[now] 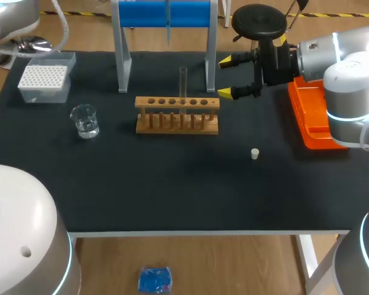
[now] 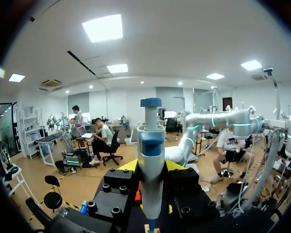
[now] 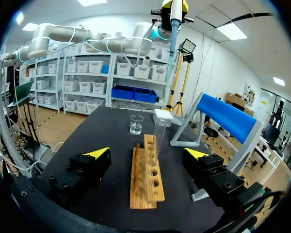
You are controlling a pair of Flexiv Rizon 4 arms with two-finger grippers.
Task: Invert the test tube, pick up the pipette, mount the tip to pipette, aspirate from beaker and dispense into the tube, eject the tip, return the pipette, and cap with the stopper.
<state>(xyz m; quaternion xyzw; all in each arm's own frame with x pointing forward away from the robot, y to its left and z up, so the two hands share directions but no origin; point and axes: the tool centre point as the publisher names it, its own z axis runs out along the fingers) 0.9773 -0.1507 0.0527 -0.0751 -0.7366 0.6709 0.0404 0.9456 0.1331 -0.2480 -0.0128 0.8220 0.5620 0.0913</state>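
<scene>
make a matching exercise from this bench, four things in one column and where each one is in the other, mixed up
Things
1. test tube
2. pipette
3. stopper
4. beaker

Places
A. loose on the table, right of the wooden rack
B. upright in the wooden rack
C. held in the left tool
D. on the table near the tip box, left of the wooden rack

Pairs: 1-B, 2-C, 3-A, 4-D
</scene>
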